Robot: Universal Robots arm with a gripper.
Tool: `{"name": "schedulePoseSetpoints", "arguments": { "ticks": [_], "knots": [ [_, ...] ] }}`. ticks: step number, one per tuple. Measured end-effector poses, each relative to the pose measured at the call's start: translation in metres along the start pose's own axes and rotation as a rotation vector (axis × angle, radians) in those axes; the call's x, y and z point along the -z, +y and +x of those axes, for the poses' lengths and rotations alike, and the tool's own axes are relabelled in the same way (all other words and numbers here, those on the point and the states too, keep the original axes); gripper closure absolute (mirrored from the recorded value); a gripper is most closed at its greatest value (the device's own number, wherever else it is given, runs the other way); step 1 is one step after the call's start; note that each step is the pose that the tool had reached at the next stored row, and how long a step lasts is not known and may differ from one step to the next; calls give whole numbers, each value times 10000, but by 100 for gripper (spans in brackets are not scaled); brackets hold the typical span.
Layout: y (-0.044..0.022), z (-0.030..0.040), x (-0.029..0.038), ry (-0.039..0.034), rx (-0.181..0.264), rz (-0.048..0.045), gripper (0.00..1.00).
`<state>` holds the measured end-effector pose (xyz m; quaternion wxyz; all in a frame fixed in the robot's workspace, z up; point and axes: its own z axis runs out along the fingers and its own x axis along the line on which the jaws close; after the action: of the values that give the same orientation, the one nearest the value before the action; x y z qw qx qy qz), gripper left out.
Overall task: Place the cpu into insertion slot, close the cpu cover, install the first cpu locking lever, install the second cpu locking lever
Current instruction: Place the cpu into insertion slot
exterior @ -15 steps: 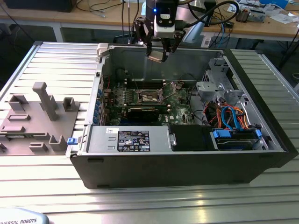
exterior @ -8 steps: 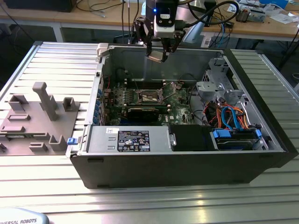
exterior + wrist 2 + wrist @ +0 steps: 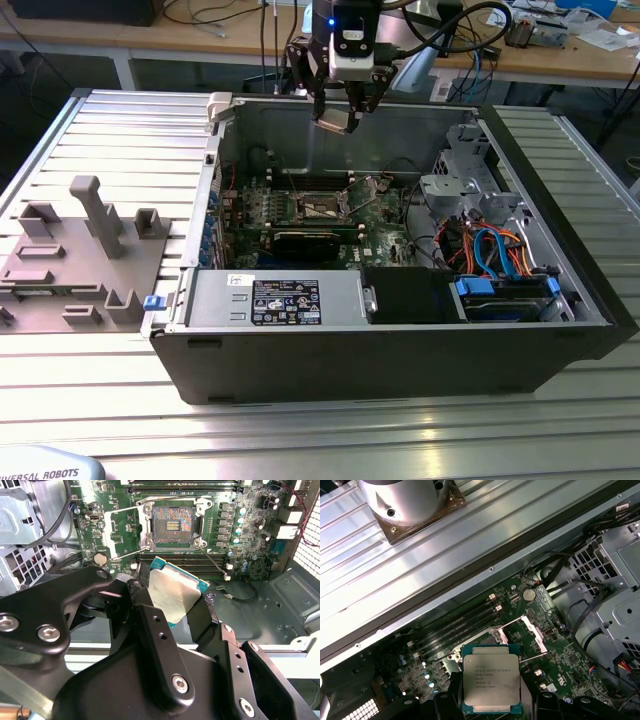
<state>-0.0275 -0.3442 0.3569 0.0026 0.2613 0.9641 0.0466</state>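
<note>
On the exterior view's left of the slot point(image 3: 322, 208) stands the case wall point(image 3: 211, 190). My gripper point(image 3: 340, 122) is clamped on the cpu point(image 3: 175, 592) by two opposite edges and hangs above the slot, well apart from it. I judge the cpu light, stiff, slick on its metal face and fragile underneath, so I grip its edges only. The cover point(image 3: 534, 632) stands hinged open beside the bare slot. On the exterior view's right of the slot, the cage point(image 3: 452, 185) limits sideways room.

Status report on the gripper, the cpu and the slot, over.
Gripper shut on cpu, up over the case. Insertion slot bare, cpu cover open. Nothing blocking the slot.
</note>
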Motion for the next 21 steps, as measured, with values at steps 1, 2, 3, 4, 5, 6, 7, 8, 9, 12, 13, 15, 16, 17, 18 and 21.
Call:
{"name": "schedulePoseSetpoints", "arguments": {
  "ticks": [1,2,3,4,5,6,7,8,9,12,13,15,16,17,18,21],
  "knots": [
    [0,0,0,-1,-5,0,46],
    [0,0,0,-1,-8,0,46],
    [0,0,0,-1,-16,0,46],
    [0,0,0,-2,-21,0,46],
    [0,0,0,-2,-25,0,46],
    [0,0,0,-3,-31,-1,46],
    [0,0,0,-3,-35,0,46],
    [0,0,0,-4,-40,0,46],
    [0,0,0,-4,-44,0,46],
    [0,0,0,-6,-67,-1,46],
    [0,0,0,-6,-72,-1,46],
    [0,0,0,-8,-88,-2,46],
    [0,0,0,-8,-94,-2,46],
    [0,0,0,-9,-102,-2,46],
    [0,0,0,-10,-111,-2,46],
    [0,0,0,-11,-125,-2,46]
  ]
}}
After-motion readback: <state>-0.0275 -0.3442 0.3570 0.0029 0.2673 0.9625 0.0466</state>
